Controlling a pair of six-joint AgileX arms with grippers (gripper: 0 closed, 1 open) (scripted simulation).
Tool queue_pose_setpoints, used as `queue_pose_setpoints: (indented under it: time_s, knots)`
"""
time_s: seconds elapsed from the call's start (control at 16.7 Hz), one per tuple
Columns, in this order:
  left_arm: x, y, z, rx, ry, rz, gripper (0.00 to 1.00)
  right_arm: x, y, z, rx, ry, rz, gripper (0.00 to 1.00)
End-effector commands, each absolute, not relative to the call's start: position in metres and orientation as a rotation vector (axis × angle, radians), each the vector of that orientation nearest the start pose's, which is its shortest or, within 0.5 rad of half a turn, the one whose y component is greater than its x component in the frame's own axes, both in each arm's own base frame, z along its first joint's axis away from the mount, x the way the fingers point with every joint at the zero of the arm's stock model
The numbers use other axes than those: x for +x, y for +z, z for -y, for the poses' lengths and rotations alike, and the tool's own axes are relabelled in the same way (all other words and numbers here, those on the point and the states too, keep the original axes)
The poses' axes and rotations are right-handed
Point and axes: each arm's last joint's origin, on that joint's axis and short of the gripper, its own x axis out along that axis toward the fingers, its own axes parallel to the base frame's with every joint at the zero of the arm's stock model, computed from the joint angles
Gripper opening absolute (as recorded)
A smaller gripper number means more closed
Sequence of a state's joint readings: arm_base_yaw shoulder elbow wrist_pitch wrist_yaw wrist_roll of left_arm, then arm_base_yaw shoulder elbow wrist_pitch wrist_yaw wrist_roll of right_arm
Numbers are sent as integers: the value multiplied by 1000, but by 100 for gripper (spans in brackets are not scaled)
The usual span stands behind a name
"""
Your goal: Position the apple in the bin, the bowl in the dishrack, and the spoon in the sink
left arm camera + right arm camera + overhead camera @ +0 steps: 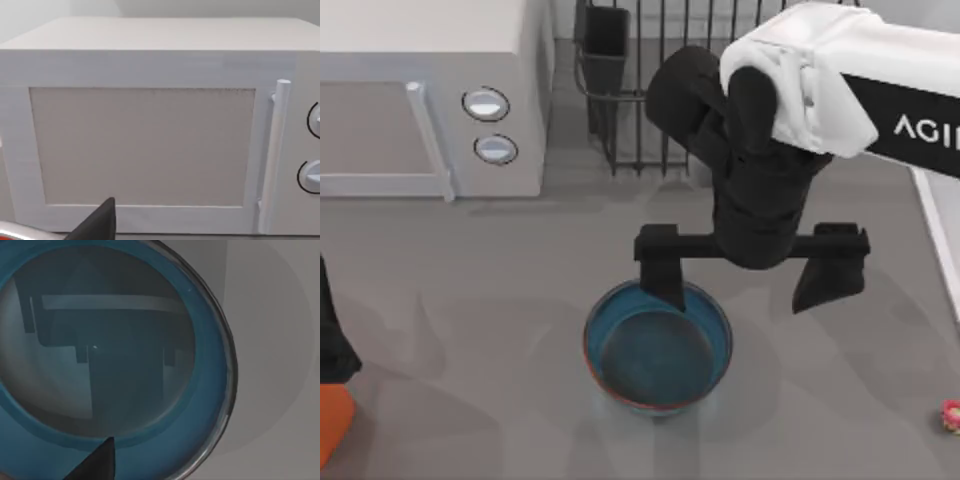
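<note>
The right gripper (pixel 750 272) hangs over the bowl (pixel 658 347) with its fingers wide apart. One finger (pixel 663 270) stands over the bowl's far rim, its tip just inside; the other (pixel 828 270) is well outside the bowl, toward the bench's right side, over bare bench (pixel 470 330). The bowl sits upright on the bench, in front of the dishrack (pixel 650 90), with nothing in it. In the right wrist view the bowl's inside (pixel 110 355) lies off to the left.

The step in hand looks like taking the bowl by its rim. To do it well, I would bring the outer finger in until the rim wall lies between the two fingers, one inside and one outside, then descend until the tips pass the rim and close firmly. A thin, curved wall may slip or tip the bowl, so the lift should be straight up and slow before moving back to the rack.

The spoon (pixel 951 414) lies near the bench's right edge, well apart from the fingers. The left gripper (pixel 97 222) is parked facing the microwave (pixel 150 135); I cannot tell how its fingers stand.
</note>
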State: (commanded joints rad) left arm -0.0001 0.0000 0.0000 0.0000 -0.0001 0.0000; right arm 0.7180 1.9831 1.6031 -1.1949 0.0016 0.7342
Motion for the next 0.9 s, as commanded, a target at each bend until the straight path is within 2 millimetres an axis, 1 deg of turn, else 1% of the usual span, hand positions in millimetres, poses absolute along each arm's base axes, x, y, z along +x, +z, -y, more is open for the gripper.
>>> queue_pose_setpoints:
  time_s: [0.24,0.36,0.48,0.66,0.9]
  knots:
    - [106,160,1,0,0,0,100,286,158,-256,13,-3,-1564,100]
    - [106,160,1,0,0,0,100,284,138,-255,11,-5,-1567,100]
    - [106,160,1,0,0,0,100,283,129,-254,8,-8,-1571,100]
    - [106,160,1,0,0,0,100,283,129,-254,8,-8,-1571,100]
    - [106,160,1,0,0,0,100,283,129,-254,8,-8,-1571,70]
